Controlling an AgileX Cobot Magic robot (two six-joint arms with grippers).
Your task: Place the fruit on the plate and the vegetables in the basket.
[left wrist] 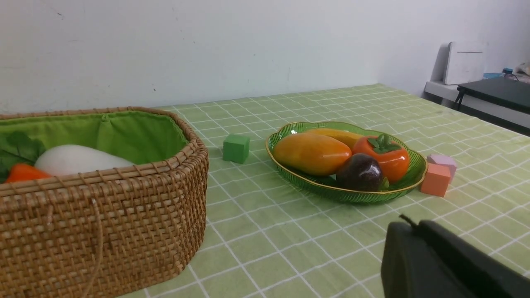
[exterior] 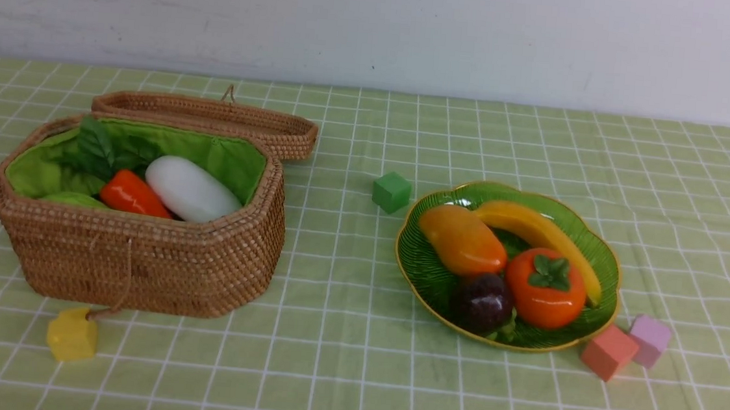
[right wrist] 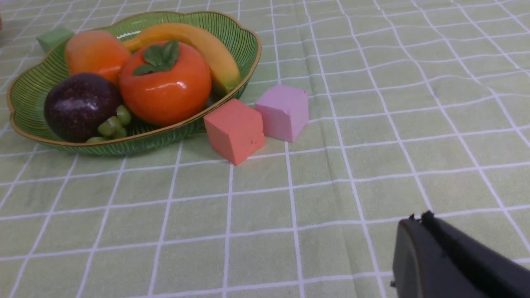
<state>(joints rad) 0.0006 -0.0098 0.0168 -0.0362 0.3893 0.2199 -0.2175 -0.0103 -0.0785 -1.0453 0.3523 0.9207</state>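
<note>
The green plate [exterior: 608, 263] on the right holds the fruit: a mango [exterior: 463, 240], a banana [exterior: 542, 235], a persimmon [exterior: 546, 291] and a dark mangosteen [exterior: 482, 302]. On the left, the wicker basket [exterior: 139, 259] with green lining stands with its lid laid back. In it lie a white radish [exterior: 190, 190], a carrot [exterior: 132, 194], green leaves and a green gourd [exterior: 75, 199]; no eggplant shows. Neither arm appears in the front view. My left gripper [left wrist: 414, 225] is shut and empty, well above the cloth before the plate [left wrist: 290, 176]. My right gripper [right wrist: 418, 218] is shut and empty too.
Small cubes lie on the green checked cloth: a green one [exterior: 391, 191] left of the plate, an orange one [exterior: 609, 351] and a pink one [exterior: 650, 340] at its front right, a yellow one [exterior: 72, 335] before the basket. A white wall stands behind.
</note>
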